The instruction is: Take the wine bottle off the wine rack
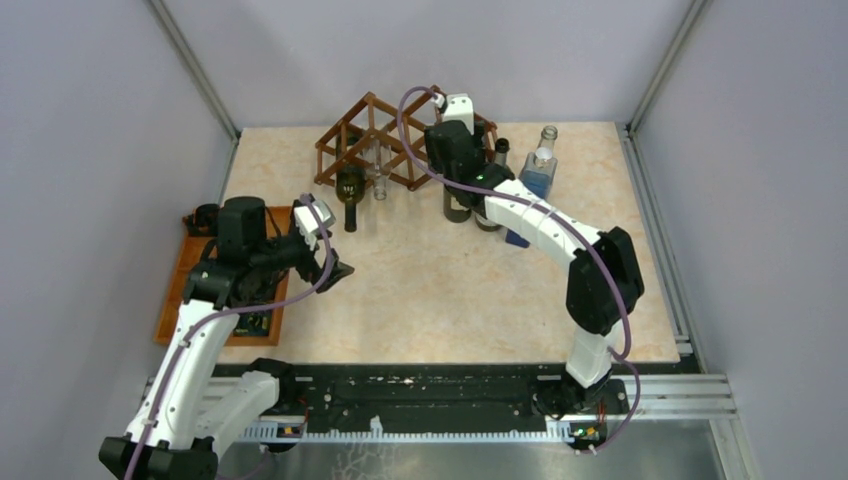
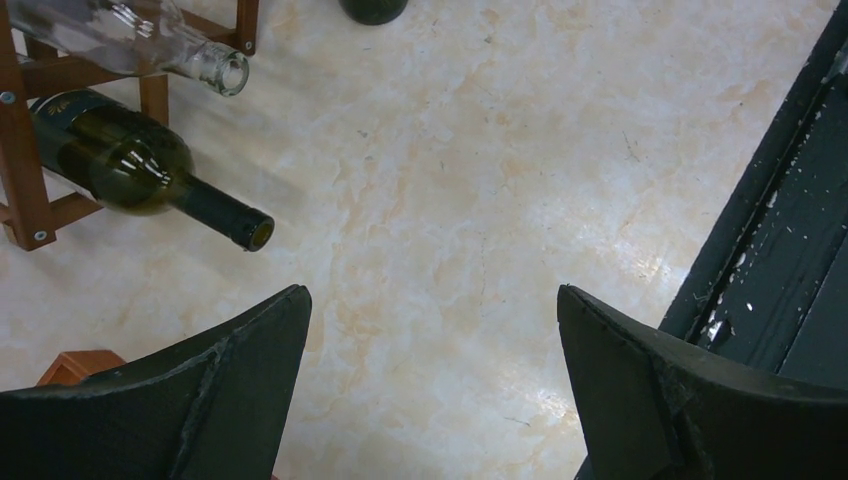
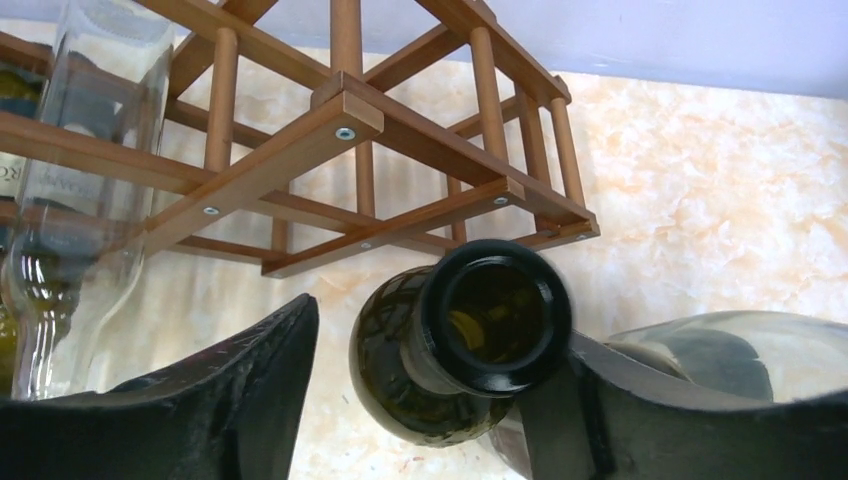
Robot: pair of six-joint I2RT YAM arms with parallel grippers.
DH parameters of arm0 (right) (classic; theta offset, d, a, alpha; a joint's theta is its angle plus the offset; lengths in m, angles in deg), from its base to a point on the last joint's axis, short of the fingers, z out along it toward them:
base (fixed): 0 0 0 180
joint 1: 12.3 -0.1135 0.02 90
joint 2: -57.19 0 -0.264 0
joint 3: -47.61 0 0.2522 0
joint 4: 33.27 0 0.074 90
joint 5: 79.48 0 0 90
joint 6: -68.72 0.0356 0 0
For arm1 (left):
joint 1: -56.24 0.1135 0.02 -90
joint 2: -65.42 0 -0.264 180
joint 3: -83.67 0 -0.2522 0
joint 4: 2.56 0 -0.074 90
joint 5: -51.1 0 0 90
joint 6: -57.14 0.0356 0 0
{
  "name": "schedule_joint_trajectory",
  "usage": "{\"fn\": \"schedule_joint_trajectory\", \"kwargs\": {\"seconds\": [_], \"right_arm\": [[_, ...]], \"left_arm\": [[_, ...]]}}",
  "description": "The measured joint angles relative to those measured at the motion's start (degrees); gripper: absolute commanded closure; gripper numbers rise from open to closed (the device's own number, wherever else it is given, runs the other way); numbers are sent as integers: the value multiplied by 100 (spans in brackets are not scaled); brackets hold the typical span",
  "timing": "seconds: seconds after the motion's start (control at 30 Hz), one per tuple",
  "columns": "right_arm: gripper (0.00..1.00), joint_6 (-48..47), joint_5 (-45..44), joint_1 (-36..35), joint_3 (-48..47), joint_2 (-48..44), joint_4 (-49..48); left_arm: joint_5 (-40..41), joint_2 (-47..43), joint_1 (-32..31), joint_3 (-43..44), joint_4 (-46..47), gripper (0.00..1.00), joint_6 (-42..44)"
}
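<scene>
The brown wooden wine rack (image 1: 385, 135) stands at the back of the table. A green wine bottle (image 1: 350, 192) lies in its lower left cell, neck toward the front, with a clear bottle (image 1: 378, 178) lying beside it. Both show in the left wrist view, the green bottle (image 2: 120, 165) below the clear one (image 2: 130, 40). My left gripper (image 1: 335, 265) is open and empty over bare table, in front of the rack. My right gripper (image 3: 440, 320) is open by the rack's right end, around the mouth of an upright dark green bottle (image 3: 490, 320) that touches its right finger.
Two dark bottles (image 1: 470, 205) stand in front of the rack's right end. A clear bottle with blue liquid (image 1: 540, 170) stands further right. A flat orange-brown tray (image 1: 180, 290) lies at the left edge. Grey walls enclose the table.
</scene>
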Motion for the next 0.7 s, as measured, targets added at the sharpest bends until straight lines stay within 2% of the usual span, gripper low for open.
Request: {"fn": "schedule_joint_trajectory", "kwargs": {"seconds": [0.27, 0.37, 0.53, 0.63, 0.7], "right_arm": [[8, 105, 83, 11, -162, -138, 170], [5, 111, 39, -13, -291, -343, 256], [4, 24, -267, -243, -684, -651, 343], [4, -63, -358, -619, -1058, -708, 374], [5, -50, -271, -938, -1377, -678, 518]], "left_arm": [[382, 142, 74, 59, 186, 1, -466], [439, 280, 256, 120, 269, 1, -605], [280, 595, 1075, 219, 363, 1, -748], [149, 855, 1703, 304, 411, 1, -782], [118, 962, 1904, 313, 452, 1, -782]]}}
